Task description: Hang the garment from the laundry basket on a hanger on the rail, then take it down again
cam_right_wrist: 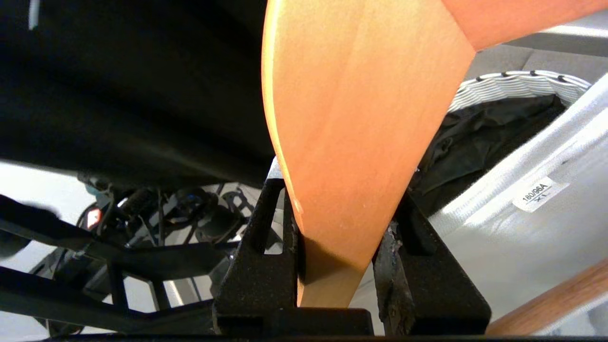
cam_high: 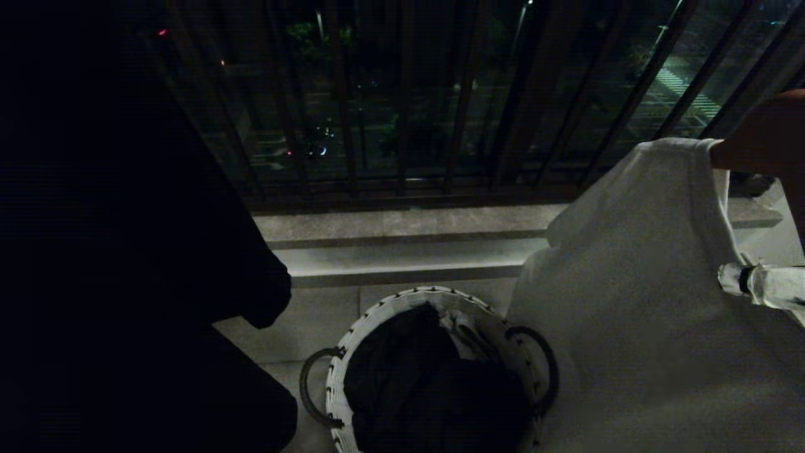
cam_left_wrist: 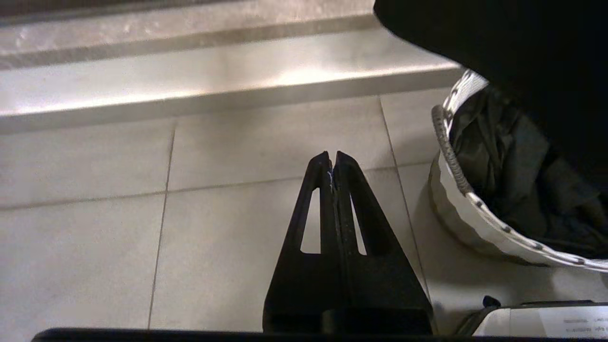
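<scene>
Dark brown window bars (cam_high: 402,126) back a pale tiled floor (cam_left_wrist: 95,237), where the round black-and-white laundry basket (cam_high: 402,302) sits. Beside it a white garment (cam_high: 641,314) hangs draped on a wooden hanger (cam_right_wrist: 361,118), seemingly for carrying. The right tool (cam_right_wrist: 337,237) clamps that hanger; the left tool (cam_left_wrist: 333,164) is pinched closed, empty.

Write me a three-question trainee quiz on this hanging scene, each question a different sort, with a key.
1. True or false: the left gripper is shut on the white garment.
2. What sits between the right gripper fingers? A) wooden hanger B) a basket handle C) nothing
3. Fill in: the laundry basket holds mostly ____ clothing.

Key: 1 false: its fingers are together over bare floor tiles. 2 A. 3 dark.
</scene>
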